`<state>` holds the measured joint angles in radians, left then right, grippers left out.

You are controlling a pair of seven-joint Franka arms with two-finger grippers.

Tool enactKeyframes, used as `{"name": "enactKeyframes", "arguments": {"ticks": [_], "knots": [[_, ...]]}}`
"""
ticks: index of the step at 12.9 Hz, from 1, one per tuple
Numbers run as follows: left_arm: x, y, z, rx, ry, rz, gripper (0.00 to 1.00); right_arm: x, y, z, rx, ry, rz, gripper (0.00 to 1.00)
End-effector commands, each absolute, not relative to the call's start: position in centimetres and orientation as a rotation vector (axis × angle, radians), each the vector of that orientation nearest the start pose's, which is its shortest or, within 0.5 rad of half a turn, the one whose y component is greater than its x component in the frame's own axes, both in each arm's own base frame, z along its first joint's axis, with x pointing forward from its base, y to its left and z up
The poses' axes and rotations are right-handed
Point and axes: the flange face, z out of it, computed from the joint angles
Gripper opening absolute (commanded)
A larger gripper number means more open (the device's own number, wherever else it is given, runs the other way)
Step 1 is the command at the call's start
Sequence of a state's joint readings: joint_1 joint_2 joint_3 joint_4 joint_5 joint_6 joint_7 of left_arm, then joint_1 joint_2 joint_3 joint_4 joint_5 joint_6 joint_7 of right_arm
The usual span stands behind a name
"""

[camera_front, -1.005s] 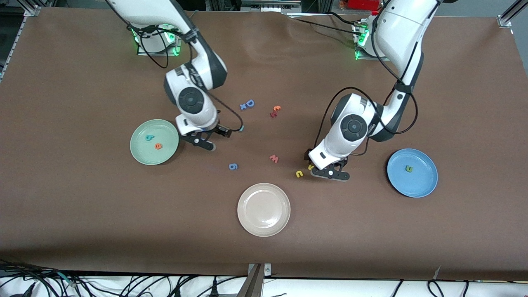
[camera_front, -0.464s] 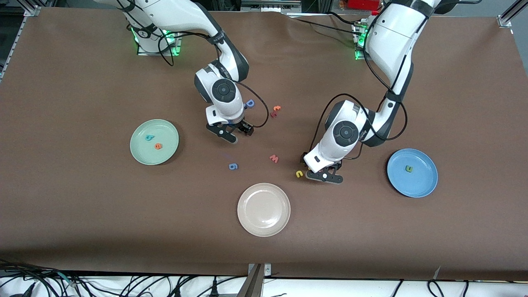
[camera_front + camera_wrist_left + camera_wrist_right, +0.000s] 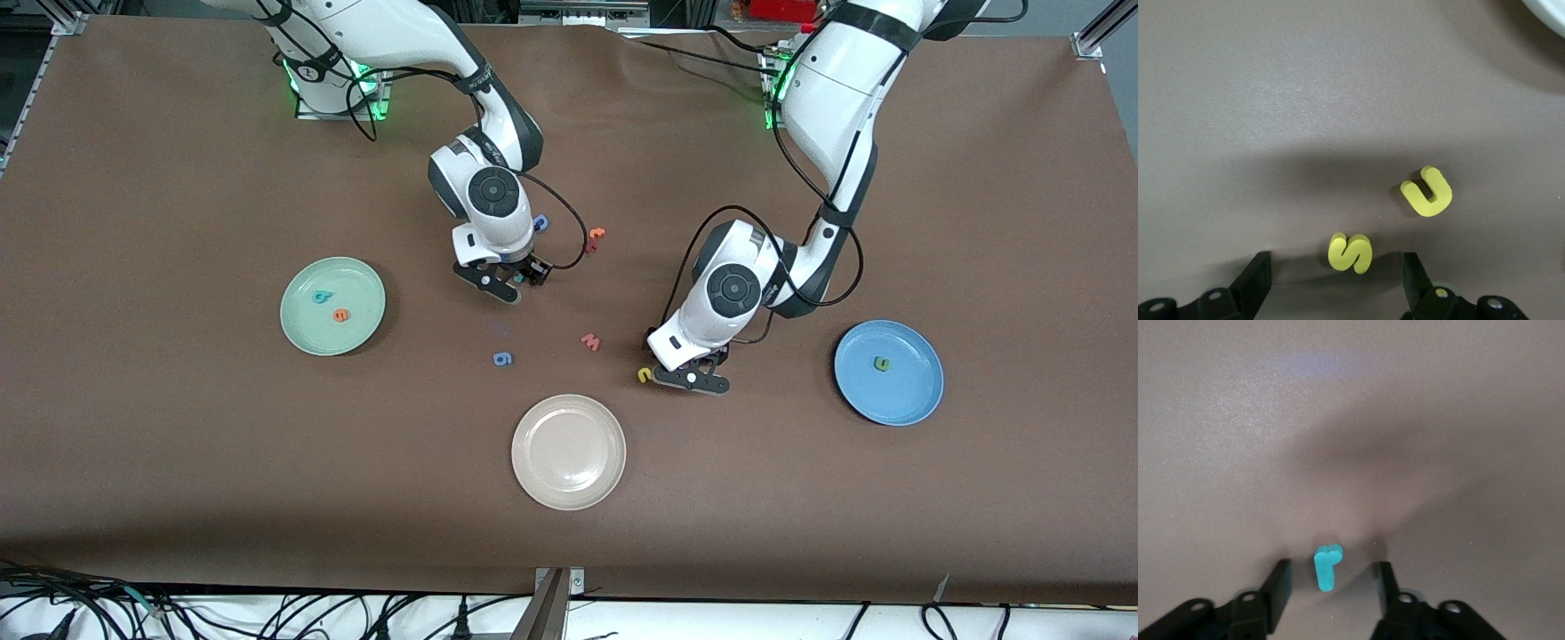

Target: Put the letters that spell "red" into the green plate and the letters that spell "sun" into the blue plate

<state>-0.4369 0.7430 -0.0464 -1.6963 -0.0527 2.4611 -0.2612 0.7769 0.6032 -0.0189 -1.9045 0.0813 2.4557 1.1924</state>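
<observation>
The green plate [image 3: 332, 306] holds a teal "d" [image 3: 322, 297] and an orange "e" [image 3: 340, 315]. A green "n" [image 3: 881, 363] lies in the blue plate [image 3: 888, 372]. My right gripper [image 3: 507, 280] is low over the mat mid-table. In the right wrist view it [image 3: 1331, 581] stands open astride the teal "r" [image 3: 1327, 567], a gap on each side. My left gripper [image 3: 689, 378] is open just beside the yellow "u" [image 3: 645, 375]. In the left wrist view the yellow "s" [image 3: 1350, 253] lies between its fingertips [image 3: 1336, 270], the "u" [image 3: 1427, 192] a little further out.
A cream-white plate [image 3: 568, 452] sits nearest the front camera, mid-table. A red "w" [image 3: 591, 341] and a blue "g" [image 3: 502, 358] lie between the grippers. A blue "D" [image 3: 540, 222] peeks out by the right wrist, with small orange and red letters [image 3: 594, 238] beside it.
My right arm swung from beside the green plate to mid-table, over the teal "r", and its fingers narrowed. My left gripper slid a little toward the yellow "u".
</observation>
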Motion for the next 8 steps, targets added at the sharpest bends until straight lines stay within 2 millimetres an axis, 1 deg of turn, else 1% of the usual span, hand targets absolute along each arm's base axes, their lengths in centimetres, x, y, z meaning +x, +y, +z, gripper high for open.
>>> {"name": "enactKeyframes", "arguments": {"ticks": [1,2,3,4,6,7,8], "knots": [[60.53,-31.71,16.65,-3.210,0.261,-0.024,0.85,45.47,43.38,17.26,-3.061,0.789,0.082,0.43],[60.49,-31.91,16.69,-3.210,0.269,-0.039,0.81,45.53,43.31,17.26,-3.062,0.789,0.079,0.41],[60.49,-31.91,16.69,-3.210,0.269,-0.039,0.77,45.59,43.37,17.42,-3.059,0.788,0.077,0.35],[60.50,-31.92,16.70,-3.210,0.271,-0.042,0.74,45.65,43.30,17.42,-3.060,0.788,0.076,0.32],[60.48,-32.03,16.66,-3.209,0.281,-0.043,0.69,45.74,43.12,17.28,-3.065,0.783,0.071,0.31],[60.43,-32.00,16.60,-3.208,0.281,-0.040,0.67,45.86,43.11,17.44,-3.068,0.772,0.061,0.23],[60.42,-32.00,16.51,-3.208,0.280,-0.040,0.62,45.80,43.05,17.28,-3.072,0.771,0.061,0.10]]}}
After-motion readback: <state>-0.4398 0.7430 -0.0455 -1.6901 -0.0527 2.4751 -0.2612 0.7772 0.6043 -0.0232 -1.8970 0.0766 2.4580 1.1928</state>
